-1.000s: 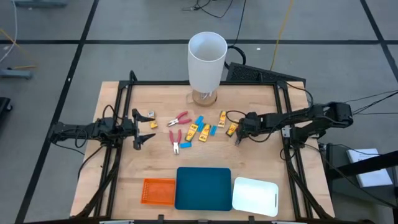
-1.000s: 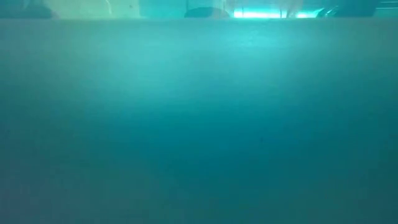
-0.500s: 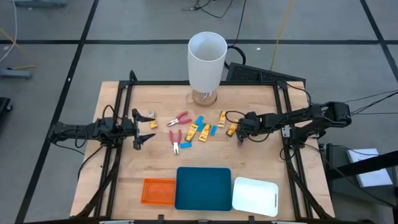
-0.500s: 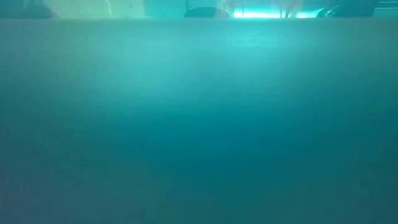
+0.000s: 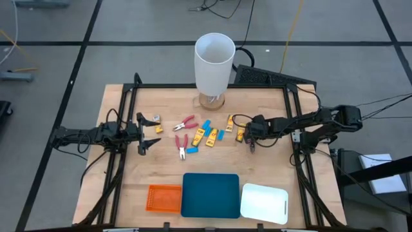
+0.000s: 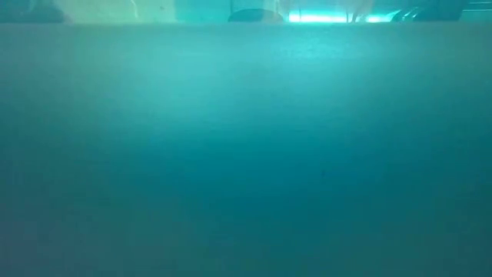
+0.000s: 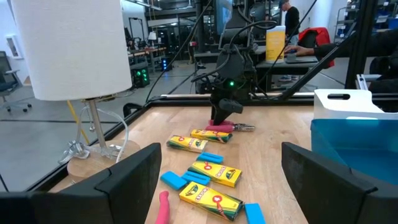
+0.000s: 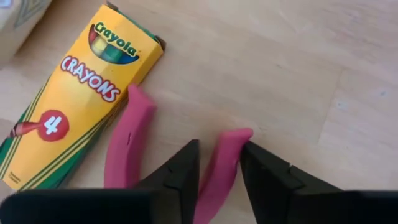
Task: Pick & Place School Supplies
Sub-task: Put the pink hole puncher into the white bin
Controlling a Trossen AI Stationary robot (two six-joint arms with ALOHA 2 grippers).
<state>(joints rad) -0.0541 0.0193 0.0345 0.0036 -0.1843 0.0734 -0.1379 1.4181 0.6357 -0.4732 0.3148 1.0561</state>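
My right gripper [image 8: 219,148] points down at the table's right middle [image 5: 250,143], closing on one handle of red-handled pliers [image 8: 127,143] that lie flat beside a yellow crayon box [image 8: 74,93]. In the high view the gripper hides most of these pliers. The left wrist view shows them under it [image 7: 227,127]. Two more red pliers [image 5: 187,122], several crayon boxes [image 5: 211,137] and light-blue blocks [image 5: 221,135] lie on the table's middle. My left gripper [image 5: 158,131] waits open at the left. My right gripper has one pink-red handle [image 8: 230,140] of the pliers between its two fingers, near the handle's free end. The fingers come from above, pointing down, one on each side of the handle. The pliers lie flat on the wood, the other handle [image 8: 130,124] free beside the crayon box.
A tall white cylinder [image 5: 214,61] stands at the far middle. Orange [image 5: 163,198], teal [image 5: 210,194] and white [image 5: 264,202] trays line the near edge. A flat teal surface fills the low view [image 6: 246,154]. Black frame rails [image 5: 122,129] run along both sides.
My right gripper has turned a little over the pliers beside the crayon box, its fingertips swinging slightly toward the table's right edge. The supplies lie where they were.
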